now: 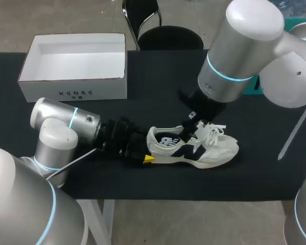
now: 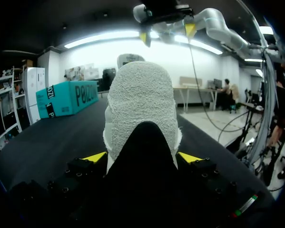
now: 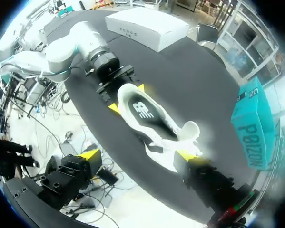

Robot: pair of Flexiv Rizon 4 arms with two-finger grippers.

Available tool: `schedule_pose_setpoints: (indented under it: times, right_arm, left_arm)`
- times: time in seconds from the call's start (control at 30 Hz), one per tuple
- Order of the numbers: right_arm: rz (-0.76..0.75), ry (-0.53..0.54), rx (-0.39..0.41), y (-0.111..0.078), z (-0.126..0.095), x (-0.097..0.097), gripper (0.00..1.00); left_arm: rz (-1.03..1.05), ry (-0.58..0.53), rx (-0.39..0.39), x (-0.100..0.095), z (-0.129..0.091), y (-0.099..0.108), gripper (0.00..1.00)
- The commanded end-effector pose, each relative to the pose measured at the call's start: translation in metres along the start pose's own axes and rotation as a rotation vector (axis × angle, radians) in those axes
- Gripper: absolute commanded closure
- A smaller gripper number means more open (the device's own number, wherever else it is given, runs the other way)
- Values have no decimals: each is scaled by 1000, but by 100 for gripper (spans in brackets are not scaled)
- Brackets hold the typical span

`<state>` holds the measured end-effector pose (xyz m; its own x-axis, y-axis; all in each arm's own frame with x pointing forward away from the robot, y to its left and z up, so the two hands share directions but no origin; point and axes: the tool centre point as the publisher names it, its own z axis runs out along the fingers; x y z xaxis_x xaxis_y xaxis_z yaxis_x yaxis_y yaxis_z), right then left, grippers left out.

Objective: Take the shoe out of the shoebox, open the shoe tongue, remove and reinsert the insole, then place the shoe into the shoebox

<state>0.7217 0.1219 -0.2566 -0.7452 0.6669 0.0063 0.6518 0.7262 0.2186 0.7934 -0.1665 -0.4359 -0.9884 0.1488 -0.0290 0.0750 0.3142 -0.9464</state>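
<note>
The left pincer (image 2: pixel 142 159) is closed on the heel of the shoe (image 1: pixel 204 150), with one yellow tip against each side. From the head view only the nearer tip shows; the other is hidden behind the heel. In the left wrist view the heel fills the space between the fingers, and the toe is blocked from sight, though the top of the raised tongue shows above the heel.

The right pincer (image 3: pixel 138 154) hangs over the shoe's middle, spread wide and holding nothing. The big arm covers its fingers only partly from the head view, and neither tip touches the raised tongue (image 3: pixel 190 129), which stands just beside one finger. The insole (image 3: pixel 144 111) lies in the shoe below this pincer, its front end lost under the tongue. The laces (image 1: pixel 214 130) trail loose beside the tongue.

The shoe rests on its sole on the black surface (image 1: pixel 265 168), close to the near edge, toe pointing away from the left pincer. The open shoebox (image 1: pixel 73 81) sits well apart, behind the left arm at the far edge. Bare surface lies between the box and the right pincer, and beyond the toe.
</note>
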Motion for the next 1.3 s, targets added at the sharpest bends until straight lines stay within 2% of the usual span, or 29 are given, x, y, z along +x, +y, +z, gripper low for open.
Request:
schedule_pose_setpoints:
  times: [0.03, 0.13, 0.2, 0.3, 0.37, 0.43, 0.93, 0.97, 1.0, 1.03, 1.07, 1.3]
  right_arm:
    - [-238, 45, 35, 3, 2, -3, 0]
    - [-238, 45, 35, 3, 2, -3, 0]
    - [-380, 44, 55, 2, 7, 4, 0]
    - [-606, 37, 1, -4, 8, 19, 0]
    - [-690, 36, -84, -8, 5, 25, 0]
    - [-643, -9, -82, -7, 4, 29, 0]
    - [-643, -9, -82, -7, 4, 29, 0]
    - [-643, -9, -82, -7, 4, 29, 10]
    - [-643, -9, -82, -7, 4, 29, 52]
    - [-643, -9, -82, -7, 4, 29, 68]
    - [-643, -9, -82, -7, 4, 29, 99]
    - [-628, 14, -75, -3, 9, 24, 100]
  left_arm:
    - [0, -2, -1, 0, 3, 2, 100]
    - [0, -2, -1, 0, 3, 2, 100]
    - [0, -2, -1, 0, 3, 2, 100]
    - [0, -2, -1, 0, 3, 2, 100]
    - [0, -2, -1, 0, 3, 2, 100]
    - [0, -2, -1, 0, 3, 2, 100]
    - [0, -2, -1, 0, 3, 2, 100]
    - [0, -2, -1, 0, 3, 2, 100]
    - [0, -2, -1, 0, 3, 2, 100]
    - [0, -2, -1, 0, 3, 2, 100]
    - [0, -2, -1, 0, 3, 2, 100]
    - [0, -2, -1, 0, 3, 2, 100]
